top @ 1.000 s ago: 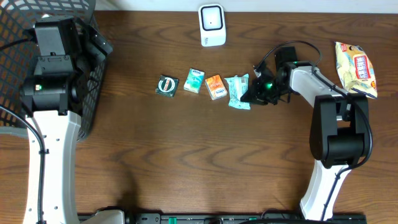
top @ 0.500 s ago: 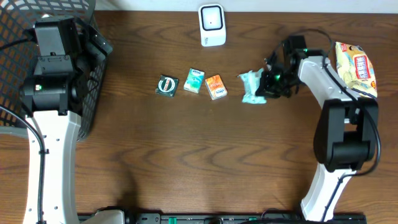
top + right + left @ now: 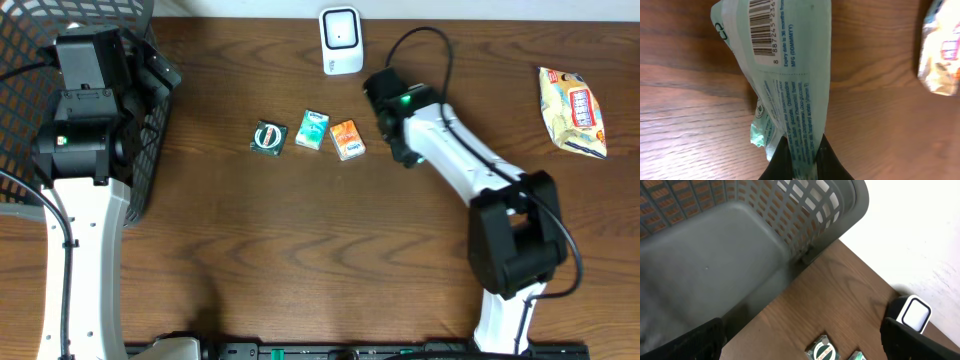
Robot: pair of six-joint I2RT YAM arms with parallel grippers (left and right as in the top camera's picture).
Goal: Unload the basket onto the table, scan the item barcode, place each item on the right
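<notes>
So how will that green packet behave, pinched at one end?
Probably floppy: the packet creases and twists beyond the fingers. Likely light, since a pinch on one edge carries it. The barcode panel curves, so it may not present flat.

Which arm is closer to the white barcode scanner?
Right. The right gripper, shut on the mint-green packet, is close beside the scanner; the left gripper hangs open over the basket, well away.

In the right wrist view, the black barcode [image 3: 765,27] on the pale green plastic packet [image 3: 795,85] runs off the top edge. The shiny yellow snack bag [image 3: 940,50] is cut off at the right edge. Overhead, the white right arm [image 3: 450,160] hides that packet.
</notes>
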